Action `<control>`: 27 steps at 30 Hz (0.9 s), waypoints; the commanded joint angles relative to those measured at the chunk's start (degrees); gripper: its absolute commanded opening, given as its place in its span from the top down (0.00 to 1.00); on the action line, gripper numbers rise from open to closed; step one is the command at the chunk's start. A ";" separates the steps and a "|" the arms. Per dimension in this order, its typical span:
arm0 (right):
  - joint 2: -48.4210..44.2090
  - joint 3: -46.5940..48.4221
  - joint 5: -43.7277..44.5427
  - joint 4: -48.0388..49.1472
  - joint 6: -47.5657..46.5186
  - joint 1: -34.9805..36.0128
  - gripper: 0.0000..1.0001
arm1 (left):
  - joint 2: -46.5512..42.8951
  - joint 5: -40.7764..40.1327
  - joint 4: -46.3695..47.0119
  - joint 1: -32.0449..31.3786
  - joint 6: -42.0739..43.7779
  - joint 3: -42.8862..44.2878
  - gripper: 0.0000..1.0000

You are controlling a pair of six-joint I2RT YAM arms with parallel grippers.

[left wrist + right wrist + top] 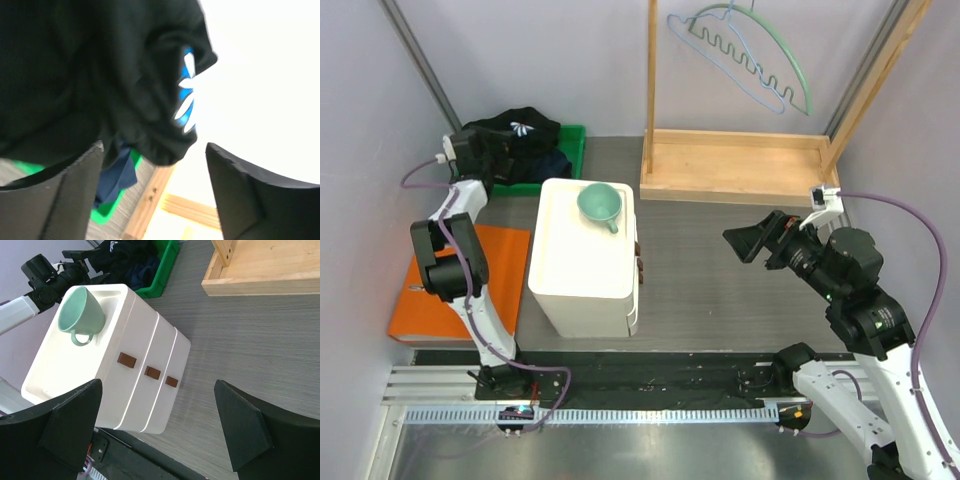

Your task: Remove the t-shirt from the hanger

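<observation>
Black t-shirt [515, 130] lies bunched in the green bin [576, 148], right in front of the left claw [155, 150], whose jaws stand apart and clamp nothing. Both hangers [750, 60] hang bare on the wooden frame [735, 165], far off to that claw's right. I'd call the job as good as done; only pulling the arm away remains. Right claw [157, 390] gapes wide and empty. The shirt's white and blue print [186, 92] shows no readable letters.
</observation>
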 commanded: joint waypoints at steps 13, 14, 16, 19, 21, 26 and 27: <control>-1.76 -4.76 -1.59 3.20 3.95 0.23 0.00 | -22.12 10.57 11.05 3.24 -3.78 -24.09 0.02; -1.67 -5.38 -1.33 3.82 5.61 0.23 0.00 | -23.62 11.27 11.23 3.24 -3.78 -25.93 0.01; -1.49 -7.57 0.33 5.75 7.81 0.32 0.00 | -29.50 13.55 11.92 3.15 -3.78 -32.26 0.00; -1.23 -11.26 4.54 8.73 13.00 0.23 0.00 | -40.38 14.44 11.58 2.89 -1.85 -41.22 0.00; -0.36 -12.68 7.18 9.19 16.33 0.23 0.00 | -46.36 14.27 6.50 2.89 1.57 -46.14 0.00; 3.07 -15.32 8.25 9.89 17.67 0.23 0.00 | -70.18 14.27 -3.61 2.80 5.89 -52.66 0.00; 3.60 -15.67 8.25 9.98 17.84 0.23 0.00 | -72.91 14.09 -5.89 2.80 6.76 -54.67 0.00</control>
